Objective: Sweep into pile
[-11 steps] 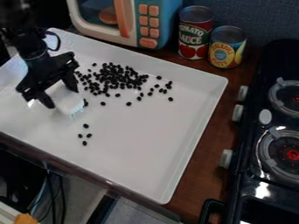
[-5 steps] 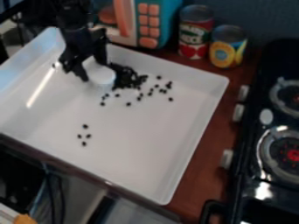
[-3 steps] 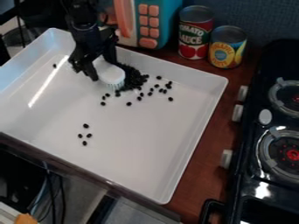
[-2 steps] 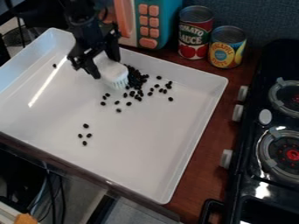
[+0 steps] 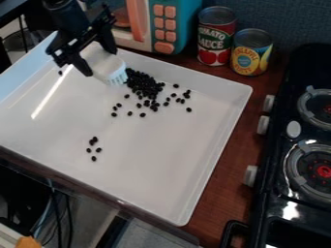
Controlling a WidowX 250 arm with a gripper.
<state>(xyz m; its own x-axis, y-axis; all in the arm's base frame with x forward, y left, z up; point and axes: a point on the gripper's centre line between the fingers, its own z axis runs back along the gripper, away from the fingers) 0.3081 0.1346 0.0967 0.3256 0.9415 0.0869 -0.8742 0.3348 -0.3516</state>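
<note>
Clock: directions were taken from the middle of the tray (image 5: 148,164), with twelve set at the top of the view.
Gripper: the black gripper (image 5: 100,62) was seen at eleven o'clock, hung over the tray.
Fingers: they were clamped on the white brush (image 5: 109,65), one on each side of it.
Brush: it was held at a tilt at eleven o'clock, its bristles (image 5: 119,80) pointed down toward five. Whether the tray was touched by them could not be told.
Main pile: most of the black beans (image 5: 143,84) were gathered between twelve and one o'clock, just beside the bristles.
Loose beans: a few were scattered near the pile toward two o'clock, and others were spread below it, close to the middle.
Small group: five beans were found between seven and eight o'clock, well apart from the pile, the upper two set very close together.
Lone bean: one was left between ten and eleven o'clock, near the gripper.
Tray: it was carried by the brown surface (image 5: 223,179).
Cans: a red-labelled can (image 5: 216,38) was placed beyond the tray at one o'clock, and a yellow-labelled can (image 5: 251,54) beside it at two.
Microwave: the toy microwave (image 5: 188,24) was set between twelve and one, beyond the rim.
Stove: the black stove (image 5: 275,203) was placed from two to four o'clock.
</note>
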